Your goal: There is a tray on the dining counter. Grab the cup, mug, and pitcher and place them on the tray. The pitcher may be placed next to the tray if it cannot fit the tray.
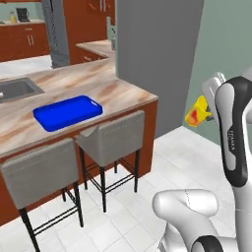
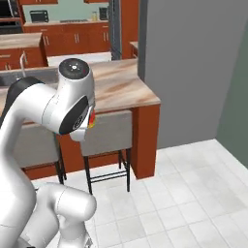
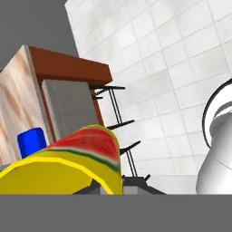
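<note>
The tool [image 1: 206, 109], clamped on the yellow cup [image 1: 196, 114], hangs well apart from the blue tray [image 1: 68, 112] (off the tabletop's [image 1: 123, 91] stool side).

A white tiled floor [image 1: 172, 162] lies below the gripper, with pale grey grout lines. Two grey padded stools [image 1: 110, 138] on thin black legs stand to the gripper's left, tucked against a red-brown wood panel [image 2: 145, 140] under a marbled top. A broad grey wall block [image 1: 157, 54] rises just behind and to the left of the gripper, and a muted green wall [image 1: 224, 39] runs behind it. Farther off to the left, red-brown kitchen cabinets [image 1: 24, 42] line the back of the room, with a small dark appliance [image 1: 22, 15] on their pale top. Light is even and soft, with faint shadows.
</note>
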Robot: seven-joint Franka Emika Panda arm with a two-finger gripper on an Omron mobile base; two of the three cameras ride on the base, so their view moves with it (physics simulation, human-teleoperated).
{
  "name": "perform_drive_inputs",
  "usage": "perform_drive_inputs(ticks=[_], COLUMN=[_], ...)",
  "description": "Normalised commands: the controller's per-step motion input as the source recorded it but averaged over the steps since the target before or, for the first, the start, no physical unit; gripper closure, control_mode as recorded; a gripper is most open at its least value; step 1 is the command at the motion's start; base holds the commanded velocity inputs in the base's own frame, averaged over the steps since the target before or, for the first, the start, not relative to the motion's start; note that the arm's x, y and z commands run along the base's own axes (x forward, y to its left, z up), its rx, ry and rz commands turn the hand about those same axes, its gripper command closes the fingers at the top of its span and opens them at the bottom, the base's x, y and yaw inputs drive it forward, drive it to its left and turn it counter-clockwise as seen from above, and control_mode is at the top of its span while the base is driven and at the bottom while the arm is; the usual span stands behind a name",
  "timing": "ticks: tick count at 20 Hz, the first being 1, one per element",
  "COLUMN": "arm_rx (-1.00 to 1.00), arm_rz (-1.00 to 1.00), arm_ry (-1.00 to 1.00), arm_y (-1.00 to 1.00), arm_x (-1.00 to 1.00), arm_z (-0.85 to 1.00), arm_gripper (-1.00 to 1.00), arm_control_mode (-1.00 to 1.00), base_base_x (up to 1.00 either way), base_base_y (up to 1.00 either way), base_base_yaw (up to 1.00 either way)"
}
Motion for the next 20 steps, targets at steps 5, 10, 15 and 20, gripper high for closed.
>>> perform_drive_inputs(ticks=[5, 10, 15, 20], arm_rx=[0.00, 0.00, 0.00, 0.00], arm_rz=[0.00, 0.00, 0.00, 0.00], arm_ry=[0.00, 0.00, 0.00, 0.00], arm_y=[0.00, 0.00, 0.00, 0.00], arm_x=[0.00, 0.00, 0.00, 0.00], arm_z=[0.00, 0.00, 0.00, 0.00], arm_gripper=[1.00, 1.00, 1.00, 1.00], arm_control_mode=[1.00, 1.00, 1.00, 1.00], base_base_x=[0.78, 0.74, 0.64, 0.57], base_base_y=[0.00, 0.00, 0.00, -0.14], base_base_yaw=[0.51, 0.46, 0.40, 0.39])
